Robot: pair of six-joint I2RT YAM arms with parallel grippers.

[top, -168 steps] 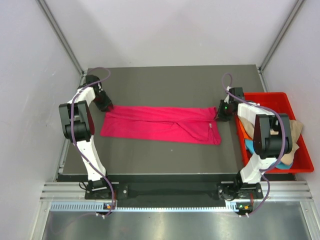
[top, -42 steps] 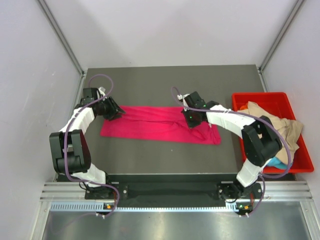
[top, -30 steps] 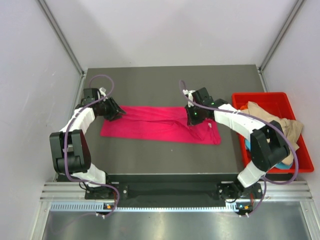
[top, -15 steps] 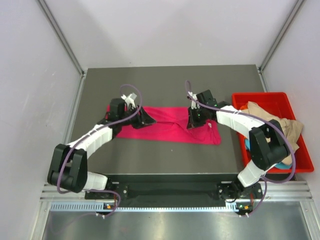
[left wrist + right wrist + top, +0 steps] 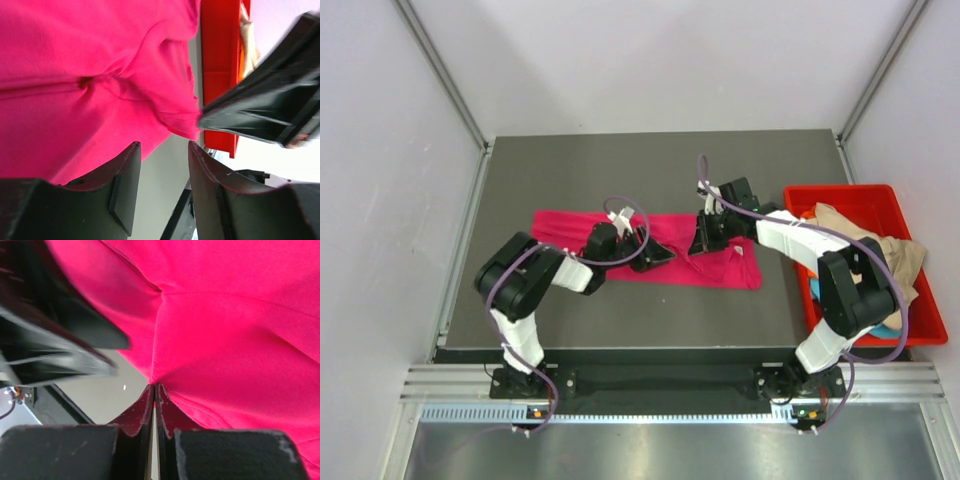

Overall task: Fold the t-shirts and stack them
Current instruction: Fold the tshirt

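The bright magenta-pink cloth t-shirt (image 5: pixel 565 226) lies flat as a long band on the matte dark grey table (image 5: pixel 620 170). Its long axis runs left to right across your view from above.

Your right gripper (image 5: pixel 703 243) sits right of the band's middle with its jaws pressed together on a small pinch of the pink cloth. In its wrist view some of the creases run in to the fingertips (image 5: pixel 150 400).

Your left gripper (image 5: pixel 660 256) hangs just beside it, on the left and slightly nearer the arm bases. Its jaws stand apart with nothing between them. In the left wrist view, grey table shows through the gap, and the pink cloth lies ahead of the fingers (image 5: pixel 125 185), between them and the right gripper.

So the cloth you want is straight in front of the left gripper. I judge that the left arm has the shorter reach to the middle and to the free left end, which lies back toward its own side. The right arm is better placed for the right end.

The cloth is soft and faintly wrinkled, so it will probably drag on the matte top rather than slide cleanly.

Bare tabletop shows beyond the far edge and in front of the near edge of the band. The rigid red plastic bin (image 5: pixel 840 194) holds a tan-beige shirt (image 5: pixel 880 245) and stands apart from the right end, so mind it if you sweep that way.
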